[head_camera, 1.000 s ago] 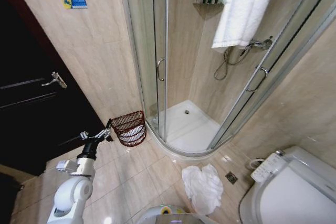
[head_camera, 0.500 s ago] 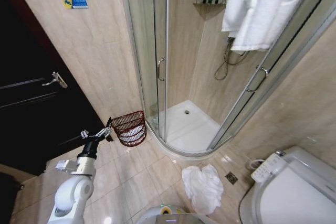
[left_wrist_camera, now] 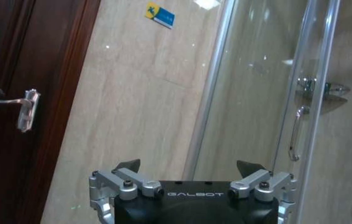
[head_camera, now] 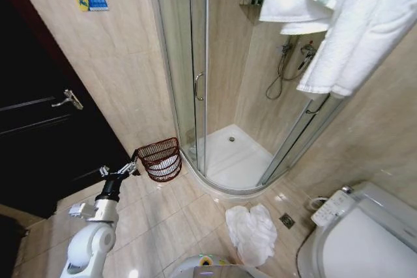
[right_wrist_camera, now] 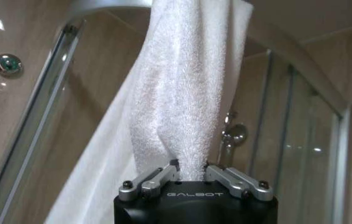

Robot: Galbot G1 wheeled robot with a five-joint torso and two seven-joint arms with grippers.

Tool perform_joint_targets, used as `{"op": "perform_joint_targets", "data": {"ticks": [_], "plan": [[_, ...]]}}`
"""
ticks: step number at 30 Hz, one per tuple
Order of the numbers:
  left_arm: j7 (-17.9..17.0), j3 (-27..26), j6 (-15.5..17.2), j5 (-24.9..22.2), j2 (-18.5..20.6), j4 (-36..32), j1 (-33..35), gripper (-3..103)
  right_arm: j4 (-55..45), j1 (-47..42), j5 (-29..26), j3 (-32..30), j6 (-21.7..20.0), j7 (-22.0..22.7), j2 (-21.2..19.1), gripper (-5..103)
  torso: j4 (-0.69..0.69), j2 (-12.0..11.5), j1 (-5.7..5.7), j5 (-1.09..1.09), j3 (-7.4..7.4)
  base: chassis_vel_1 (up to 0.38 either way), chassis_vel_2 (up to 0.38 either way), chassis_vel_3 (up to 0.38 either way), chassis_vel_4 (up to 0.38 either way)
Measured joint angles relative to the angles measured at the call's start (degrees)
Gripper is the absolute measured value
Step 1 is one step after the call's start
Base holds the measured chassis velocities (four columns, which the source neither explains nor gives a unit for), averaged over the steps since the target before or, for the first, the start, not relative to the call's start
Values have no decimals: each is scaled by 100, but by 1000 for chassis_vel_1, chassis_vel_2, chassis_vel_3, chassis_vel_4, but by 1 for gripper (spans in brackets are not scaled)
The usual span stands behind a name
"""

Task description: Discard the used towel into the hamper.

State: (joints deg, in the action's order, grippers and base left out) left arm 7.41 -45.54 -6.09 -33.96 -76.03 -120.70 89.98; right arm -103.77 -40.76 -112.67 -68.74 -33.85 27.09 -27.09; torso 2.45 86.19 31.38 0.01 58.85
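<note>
Start at the right gripper [right_wrist_camera: 188, 175]: you will find its jaws pinched on a gathered fold of the white towel [right_wrist_camera: 185, 88], which rises straight out from between the fingertips in the right wrist view. The grip sits on a bunched section rather than on a flat edge, which likely gives the jaws enough thickness to hold without slipping. In the head view the towel [head_camera: 365, 27] hangs high at the upper right, in front of the shower enclosure [head_camera: 215, 76], with much of its cloth above the grip point; judge this as the pull-down stage, with the drop not yet made. Next check the left gripper [head_camera: 128, 168], held low and well apart from the right jaws. Its jaws are spread with nothing between them, as the left wrist view [left_wrist_camera: 188, 170] shows, the tips facing the tiled wall [left_wrist_camera: 144, 93] and the glass door. Just beyond those open tips stands the hamper [head_camera: 160, 159], on the floor against the shower base; the idle arm is probably parked there to stay clear of the towel's path. Note the second white cloth [head_camera: 252, 231] lying crumpled on the floor tiles, well below the right jaws and apart from the hamper. Expect the held towel to swing and trail, so treat the long free end as the main snag risk near the glass
</note>
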Motion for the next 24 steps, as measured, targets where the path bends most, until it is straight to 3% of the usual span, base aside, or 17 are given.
{"op": "perform_joint_targets", "data": {"ticks": [13,16,18,19,21,23,24], "plan": [[3,-11,-49,3,29,44,21,100,-365,1169,-520,469,-717,614,396,9,1,0,0,-2,0,0,0,0,0],[3,-16,-66,-1,33,59,38,100,-439,1797,-618,995,-818,566,433,9,2,0,0,-1,0,0,0,0,0],[2,-9,-72,0,33,72,35,100,-590,2831,-629,1950,-829,299,429,9,0,0,0,-2,0,0,0,0,0],[2,-9,-72,0,33,72,35,100,-590,2831,-629,1950,-829,299,429,9,0,0,0,-2,0,0,0,0,0],[3,8,-73,6,31,83,19,100,-683,3448,-614,2675,-827,59,407,9,-1,0,-1,-2,-1,0,0,0,0],[4,27,-72,14,24,89,-3,100,-890,4351,-616,3652,-746,-206,309,9,2,-1,0,2,1,0,0,0,0],[4,27,-72,14,24,89,-3,100,-890,4351,-616,3652,-746,-206,309,9,2,-1,0,2,1,0,0,0,0]]}}
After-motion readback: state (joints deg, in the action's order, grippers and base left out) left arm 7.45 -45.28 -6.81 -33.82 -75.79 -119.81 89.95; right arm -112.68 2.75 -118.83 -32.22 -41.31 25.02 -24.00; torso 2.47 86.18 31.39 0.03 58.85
